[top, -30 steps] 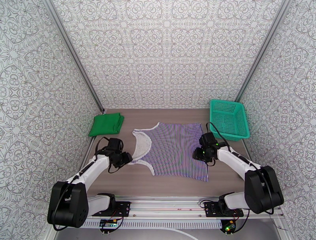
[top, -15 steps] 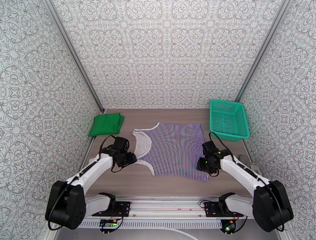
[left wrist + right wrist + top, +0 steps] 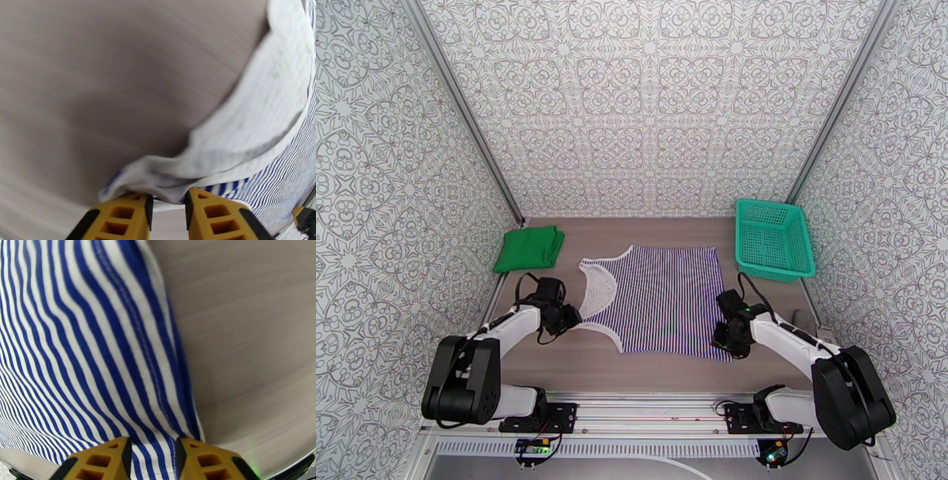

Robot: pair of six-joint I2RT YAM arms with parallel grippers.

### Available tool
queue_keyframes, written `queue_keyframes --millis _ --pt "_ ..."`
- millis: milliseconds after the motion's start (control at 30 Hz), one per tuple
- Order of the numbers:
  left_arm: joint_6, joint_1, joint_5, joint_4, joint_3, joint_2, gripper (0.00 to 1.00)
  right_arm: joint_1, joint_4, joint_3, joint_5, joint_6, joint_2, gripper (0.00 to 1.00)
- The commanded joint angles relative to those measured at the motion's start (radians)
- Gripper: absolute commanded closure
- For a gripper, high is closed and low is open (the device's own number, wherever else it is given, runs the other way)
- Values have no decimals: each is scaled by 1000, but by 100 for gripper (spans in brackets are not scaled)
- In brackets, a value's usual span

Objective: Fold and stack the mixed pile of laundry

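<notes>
The striped sleeveless top (image 3: 663, 296) lies spread flat in the middle of the table. The green T-shirt (image 3: 529, 248) sits folded at the back left. My left gripper (image 3: 569, 320) is at the top's near-left shoulder strap. In the left wrist view the white trim (image 3: 256, 118) bunches right at the left gripper (image 3: 168, 199), whose yellow fingers stand a narrow gap apart. My right gripper (image 3: 727, 338) is at the top's right side, near its front corner. In the right wrist view the striped edge (image 3: 79, 358) runs between the slightly parted fingers of the right gripper (image 3: 153, 447).
A teal mesh basket (image 3: 768, 204) stands at the back right, just beyond the top's far right corner. Bare wooden table (image 3: 553, 363) lies between the top and the arm bases. Patterned walls close in the left, right and back.
My right gripper has slid along the top's right edge toward the front corner. The left gripper shifted to the strap's end and its jaws narrowed. The top shifted only slightly.
</notes>
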State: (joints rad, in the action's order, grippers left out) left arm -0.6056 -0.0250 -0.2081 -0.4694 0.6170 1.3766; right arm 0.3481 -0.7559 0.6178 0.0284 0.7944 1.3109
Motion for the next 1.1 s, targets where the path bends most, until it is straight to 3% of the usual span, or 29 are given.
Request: queue_keyframes --millis 0,233,400,633,833,1067 --pt "19 63 -1 -15 -19 -31 64 3 25 -11 -97 35 27 63" --pt "44 39 3 -118 114 -114 60 4 -94 95 -108 -3 -40 63" --pt "111 -48 -8 -147 295 -60 58 3 -96 253 -134 -113 -6 59" --pt "158 -164 -65 28 550 305 66 -25 -6 565 -152 -280 327 57" --pt "99 -169 -105 131 741 584 71 -78 20 871 -156 -367 623 58" --pt "36 -130 -101 160 845 754 73 -130 17 1136 -159 -401 855 59"
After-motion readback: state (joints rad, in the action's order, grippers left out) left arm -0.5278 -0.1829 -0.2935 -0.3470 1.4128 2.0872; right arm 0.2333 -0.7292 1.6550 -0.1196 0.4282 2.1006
